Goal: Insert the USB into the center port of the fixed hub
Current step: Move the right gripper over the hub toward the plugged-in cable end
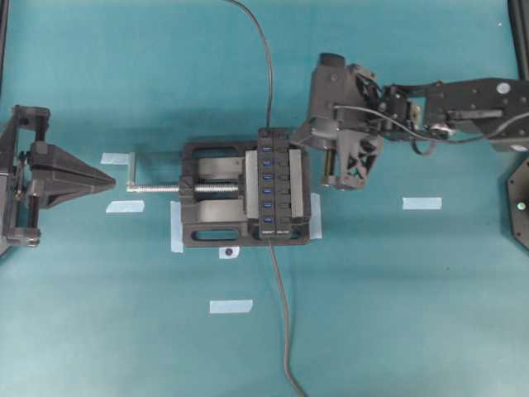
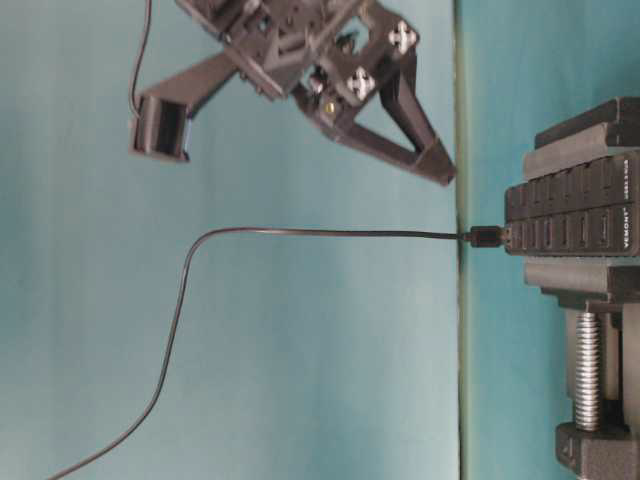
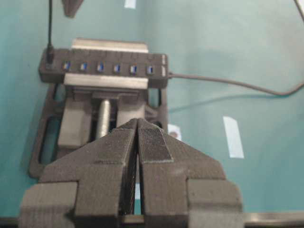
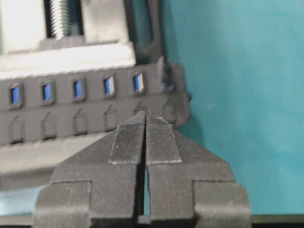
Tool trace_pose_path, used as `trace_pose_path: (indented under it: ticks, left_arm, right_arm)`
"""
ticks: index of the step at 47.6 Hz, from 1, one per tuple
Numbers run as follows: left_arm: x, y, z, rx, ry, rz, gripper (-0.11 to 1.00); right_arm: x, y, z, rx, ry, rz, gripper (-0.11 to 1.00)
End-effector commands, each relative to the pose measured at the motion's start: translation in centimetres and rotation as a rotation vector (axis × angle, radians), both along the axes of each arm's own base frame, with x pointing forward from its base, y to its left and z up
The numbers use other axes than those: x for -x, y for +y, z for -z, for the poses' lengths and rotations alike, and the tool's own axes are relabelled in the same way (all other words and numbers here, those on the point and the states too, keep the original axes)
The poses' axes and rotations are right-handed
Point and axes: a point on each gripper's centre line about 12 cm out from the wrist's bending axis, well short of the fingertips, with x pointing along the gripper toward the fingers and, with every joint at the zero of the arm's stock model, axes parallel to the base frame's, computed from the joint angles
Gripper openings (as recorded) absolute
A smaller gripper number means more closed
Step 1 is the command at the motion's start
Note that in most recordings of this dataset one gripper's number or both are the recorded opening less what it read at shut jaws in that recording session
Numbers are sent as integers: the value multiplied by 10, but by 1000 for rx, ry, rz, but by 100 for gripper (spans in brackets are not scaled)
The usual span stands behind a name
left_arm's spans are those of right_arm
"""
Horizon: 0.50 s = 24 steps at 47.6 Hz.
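- The USB [image 2: 487, 237] sits plugged into the end port of the fixed hub [image 1: 277, 182], at the end farthest from the hub's own lead, so it is not in the center port [image 1: 267, 177].
- The plug is a small, hard, black block. It looks light and stiff, with short smooth sides that give little to hold.
- Its cable [image 2: 300, 232] is thin and limp. It rises from the plug and trails away from the hub in a loose curve, so it will likely drag and twist the plug a little once the plug is free.
- The best hold is probably across the plug's moulded body, just clear of the hub's face. Pulling on the cable would strain the joint and give no control of the angle.
- The hub is clamped in a vise [image 1: 211, 194] on the counter [image 1: 413, 314], so it should stay put against a straight pull or push.
- The ports are narrow and identical. The plug must go in square, and a tilted entry risks jamming.
- The right gripper [image 4: 145, 118] hangs over the plug end of the hub with its fingers [image 4: 128, 140] pressed together on nothing. They must spread before any grasp.
- The left gripper [image 3: 137, 124] is well apart from the hub, beyond the vise screw. Its fingers [image 3: 154, 142] are also pressed together and empty.
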Motion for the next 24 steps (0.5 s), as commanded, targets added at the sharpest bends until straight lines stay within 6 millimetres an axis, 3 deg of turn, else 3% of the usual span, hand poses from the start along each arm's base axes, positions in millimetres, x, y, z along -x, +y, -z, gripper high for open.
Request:
trace_pose_path:
  ticks: [1, 24]
  left_arm:
    - [-3, 0, -8, -4, -23, 1, 0]
    - [-2, 0, -9, -6, -25, 2, 0]
  right_arm:
    - [-9, -5, -12, 21, -35, -5, -2]
    - [-13, -7, -6, 21, -22, -3, -3]
